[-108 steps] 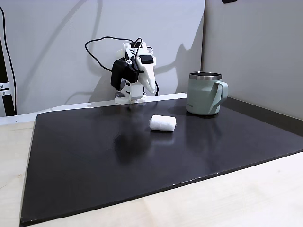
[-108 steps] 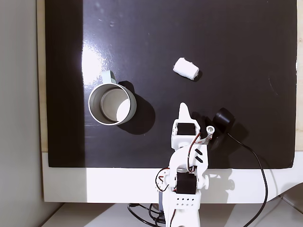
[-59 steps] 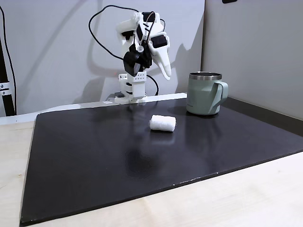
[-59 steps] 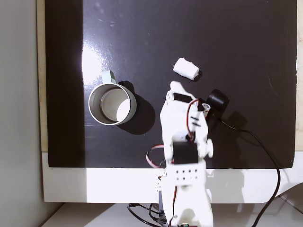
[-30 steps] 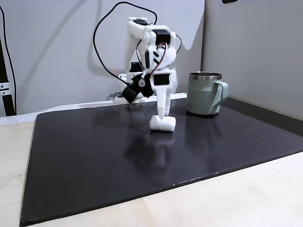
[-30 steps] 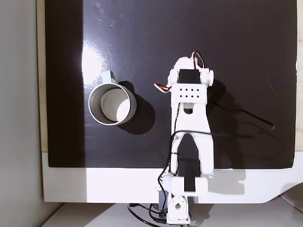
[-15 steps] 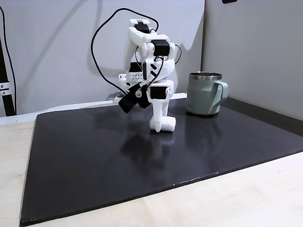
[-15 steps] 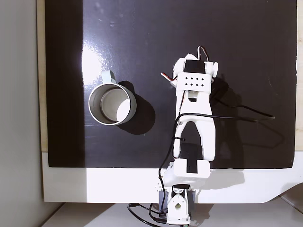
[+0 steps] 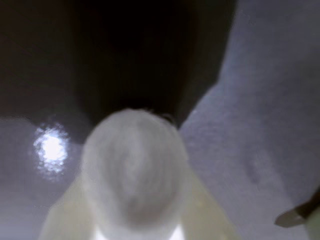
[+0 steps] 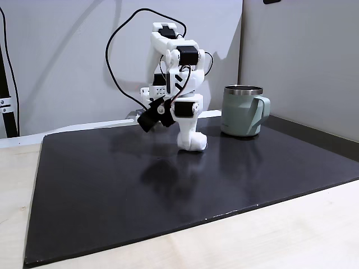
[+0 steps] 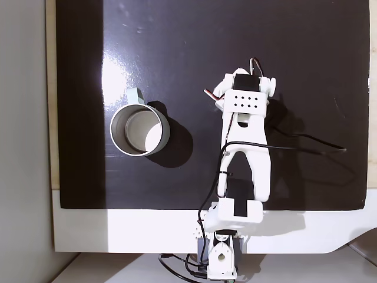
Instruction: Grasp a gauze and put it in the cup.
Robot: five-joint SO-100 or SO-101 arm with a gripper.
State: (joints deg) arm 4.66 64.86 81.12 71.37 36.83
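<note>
End effector [image 10: 192,143] down over gauze [image 9: 131,170]; grip state unclear; no legible writing

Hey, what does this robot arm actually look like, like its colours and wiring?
The arm is white printed plastic with black servo blocks set into its joints. A plate with a grid of small holes shows from above. Thin red and black wires run along it, and a long black cable loops behind. A black module sits beside the gripper.
</note>
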